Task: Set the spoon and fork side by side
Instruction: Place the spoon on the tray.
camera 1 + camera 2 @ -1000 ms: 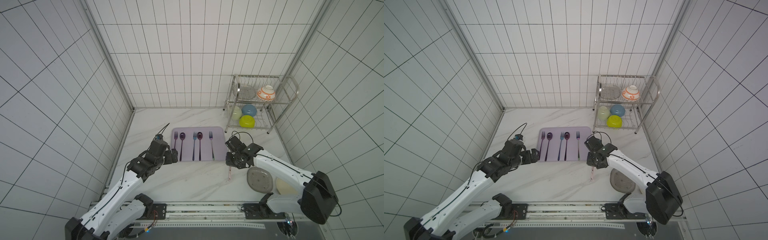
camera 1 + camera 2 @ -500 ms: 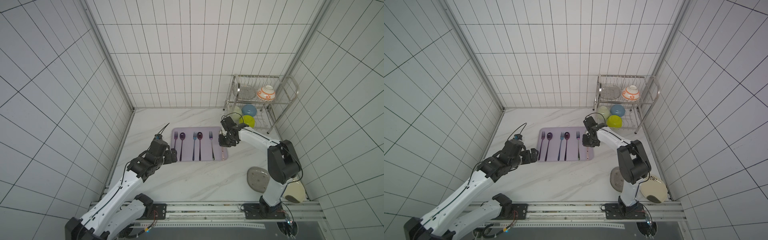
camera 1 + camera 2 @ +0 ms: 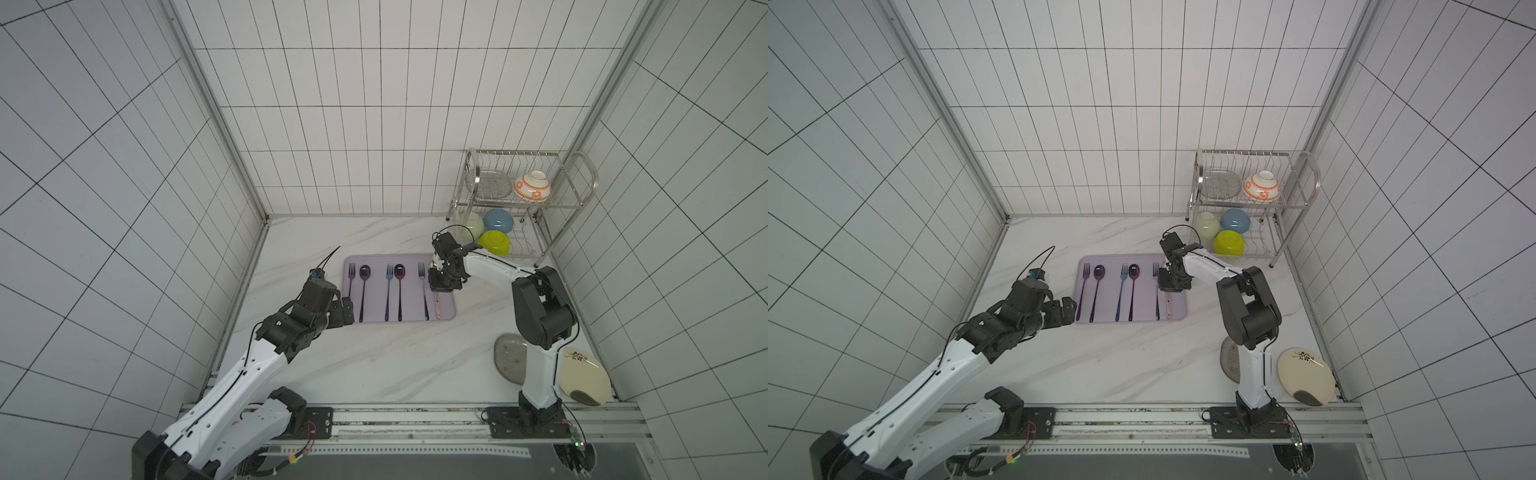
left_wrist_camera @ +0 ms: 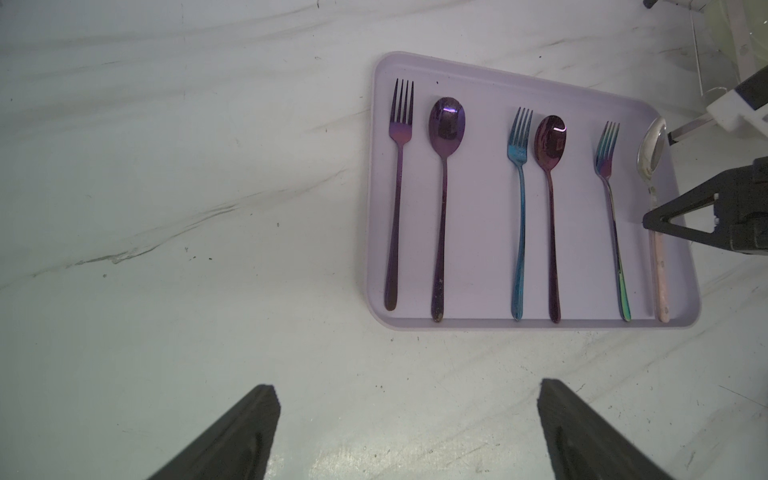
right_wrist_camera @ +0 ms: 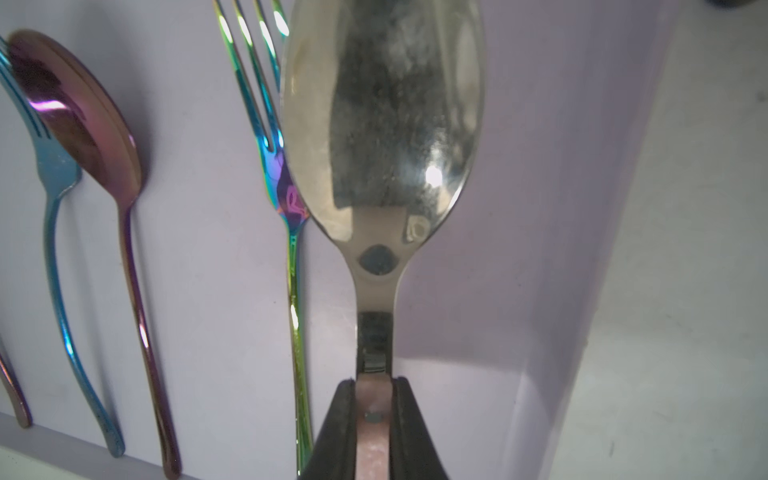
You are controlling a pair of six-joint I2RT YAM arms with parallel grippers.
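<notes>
A lilac tray (image 3: 376,297) (image 4: 478,208) holds a purple fork (image 3: 351,282) beside a purple spoon (image 3: 364,286), and a blue fork (image 3: 388,291) beside a dark red spoon (image 3: 400,286). A rainbow fork (image 3: 424,295) (image 5: 293,270) lies further right. My right gripper (image 3: 438,286) (image 5: 373,380) is shut on the pink handle of a silver spoon (image 5: 382,124) (image 4: 651,147), held parallel to the rainbow fork along the tray's right rim. Whether the silver spoon touches the tray I cannot tell. My left gripper (image 3: 347,316) (image 4: 407,390) hangs open over bare table at the tray's front left corner.
A wire dish rack (image 3: 523,199) with several bowls stands at the back right, close behind my right arm. A grey plate (image 3: 509,357) and a cream plate (image 3: 584,376) lie at the front right by that arm's base.
My right arm has swung from the front of the table near the grey plate back to the tray's right side, carrying the silver spoon. The left arm has not moved.
</notes>
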